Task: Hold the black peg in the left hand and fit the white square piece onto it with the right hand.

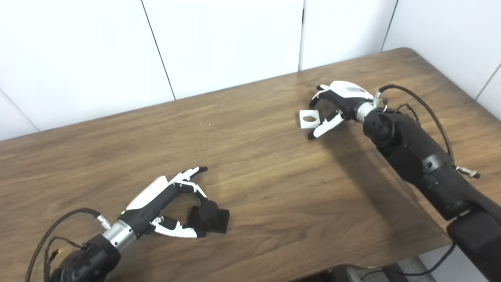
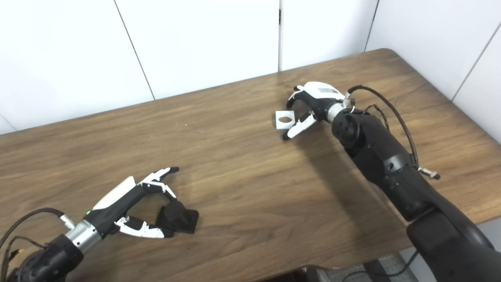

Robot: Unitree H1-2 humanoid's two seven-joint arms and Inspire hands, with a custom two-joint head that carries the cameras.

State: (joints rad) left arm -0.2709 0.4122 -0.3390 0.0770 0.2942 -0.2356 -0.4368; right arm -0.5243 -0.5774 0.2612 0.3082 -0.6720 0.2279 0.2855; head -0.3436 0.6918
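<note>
The black peg is sitting on the wooden desk near its front edge, toward the left side. It is showing as a short round post standing upright on a flat square base. The left hand is lying low over the desk just beside it, its arm coming in from the bottom left corner. Its fingers are stretching out above and past the post, while the thumb is reaching along the near side of the base. The hand is spread around the peg rather than closed on it; the thumb tip is looking as though it is touching the base, but I cannot tell for sure whether there is contact.

Well apart from this, toward the far right of the desk, the white square piece is resting flat on the wood, its round hole in the middle showing the desk beneath. The right hand is hovering just beside it on the right, its dark arm running in from the bottom right. Its fingers are curling down over the far side of the piece and its thumb is pointing along the near side, so the hand is half open and cupping the space next to the piece without holding it.

A white panelled wall is standing behind the desk.
</note>
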